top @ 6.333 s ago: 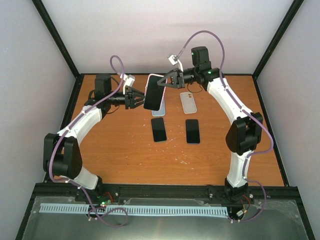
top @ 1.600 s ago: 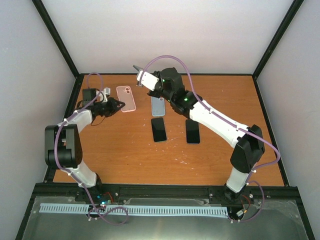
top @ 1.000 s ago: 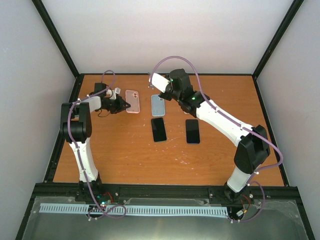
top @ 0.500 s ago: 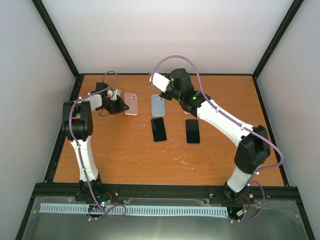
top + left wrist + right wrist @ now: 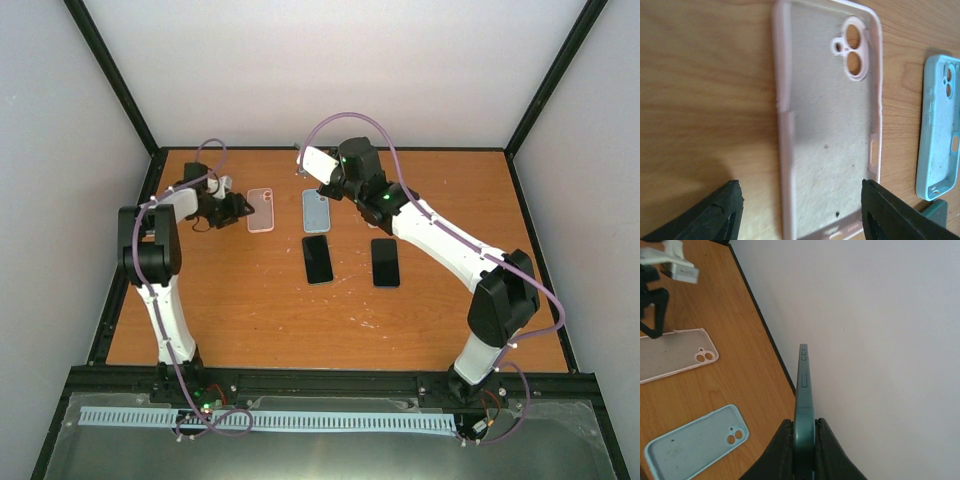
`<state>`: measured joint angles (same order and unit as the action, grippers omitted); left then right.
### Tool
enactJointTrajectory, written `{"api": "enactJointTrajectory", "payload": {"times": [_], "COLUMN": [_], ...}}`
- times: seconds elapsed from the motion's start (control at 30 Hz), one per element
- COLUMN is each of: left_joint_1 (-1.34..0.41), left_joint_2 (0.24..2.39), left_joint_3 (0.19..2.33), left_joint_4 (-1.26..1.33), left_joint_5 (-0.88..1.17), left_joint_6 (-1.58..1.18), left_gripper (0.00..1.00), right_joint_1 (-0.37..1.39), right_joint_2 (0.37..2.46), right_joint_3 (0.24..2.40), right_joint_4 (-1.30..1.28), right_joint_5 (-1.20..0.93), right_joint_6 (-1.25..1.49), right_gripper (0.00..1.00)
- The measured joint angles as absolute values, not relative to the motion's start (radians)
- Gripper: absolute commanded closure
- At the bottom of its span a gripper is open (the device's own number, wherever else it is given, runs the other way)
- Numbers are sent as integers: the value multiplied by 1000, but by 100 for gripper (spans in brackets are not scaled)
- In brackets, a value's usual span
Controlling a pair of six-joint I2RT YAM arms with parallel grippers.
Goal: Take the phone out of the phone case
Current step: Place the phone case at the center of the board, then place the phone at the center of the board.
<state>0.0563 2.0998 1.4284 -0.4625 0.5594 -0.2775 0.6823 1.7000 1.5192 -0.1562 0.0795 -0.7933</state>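
Note:
The empty pink phone case [image 5: 261, 209] lies flat, inside up, on the wooden table [image 5: 250, 310]. It fills the left wrist view [image 5: 827, 115]. My left gripper [image 5: 232, 205] is open just left of the case's near end, its fingers [image 5: 705, 215] apart and off the case. My right gripper [image 5: 320, 178] is raised above the back of the table and shut on a dark green phone [image 5: 804, 385], seen edge-on between its pads in the right wrist view. The pink case [image 5: 670, 360] also shows there.
A light blue empty case [image 5: 316, 210] lies just right of the pink one; it also shows in the left wrist view [image 5: 940, 145] and the right wrist view [image 5: 695, 445]. Two black phones [image 5: 318, 259] [image 5: 385, 262] lie in front of it. The back wall stands close behind.
My left gripper has set the pink case flat on the table and let go, and is still opening by the case's near end. My right gripper still holds the phone, almost still.

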Motion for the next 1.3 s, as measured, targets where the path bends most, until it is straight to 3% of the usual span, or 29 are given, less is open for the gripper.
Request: {"api": "enactJointTrajectory", "payload": {"times": [0.1,0.23,0.5,0.97,1.3], "left_joint_1": [98,144,151,133,49], "left_joint_2": [2048,1941,1856,1840,1831], "left_joint_3": [1391,1386,1530,1515,1446], "left_joint_4": [-465,-434,-349,-56,2], "left_joint_5": [576,645,852,1113,1153], "left_joint_6": [-295,-335,-485,-927,-1026], "left_gripper": [17,10,8,15,35], "right_joint_1": [692,702,715,796,855], "right_joint_2": [1710,1734,1773,1936,2003], "right_joint_3": [1519,1519,1464,1339,1338], "right_joint_4": [-122,-64,150,595,753], "right_joint_5": [96,114,174,232,212], "right_joint_6": [-817,-843,-934,-1298,-1462], "right_gripper": [97,97,97,97,97]}}
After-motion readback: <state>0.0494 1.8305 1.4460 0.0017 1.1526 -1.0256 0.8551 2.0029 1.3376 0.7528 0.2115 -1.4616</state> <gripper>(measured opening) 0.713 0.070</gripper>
